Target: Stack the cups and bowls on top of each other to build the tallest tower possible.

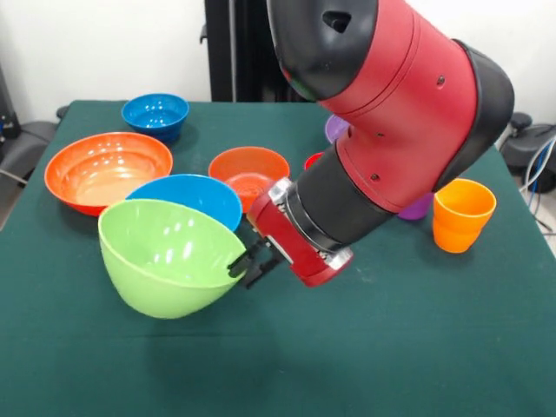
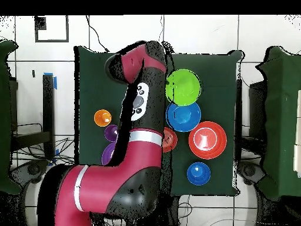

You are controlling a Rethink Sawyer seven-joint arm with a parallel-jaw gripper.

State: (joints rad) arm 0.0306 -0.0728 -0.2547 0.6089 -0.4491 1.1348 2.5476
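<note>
The lime green bowl (image 1: pixel 161 256) (image 2: pixel 183 86) hangs tilted, its mouth turned up and sideways, with my gripper (image 1: pixel 250 262) shut on its right rim. Right behind it sits the light blue bowl (image 1: pixel 191 195) (image 2: pixel 183 116). A wide orange-red bowl (image 1: pixel 109 169) (image 2: pixel 207 140), a small orange bowl (image 1: pixel 249 172) (image 2: pixel 170 140) and a small dark blue bowl (image 1: pixel 155 115) (image 2: pixel 199 173) rest on the table. The orange cup (image 1: pixel 463 215) (image 2: pixel 103 118) stands apart at the right of the front view. My arm mostly hides the purple cup (image 1: pixel 419 207) (image 2: pixel 110 132), the purple bowl (image 1: pixel 334 129) (image 2: pixel 108 155) and the red cup (image 1: pixel 313 160). No tower shows.
The dark green table (image 1: pixel 391 347) (image 2: pixel 94 76) carries everything. My red arm (image 1: pixel 391 113) (image 2: pixel 141 118) crosses its middle. In the overhead view it hides my gripper.
</note>
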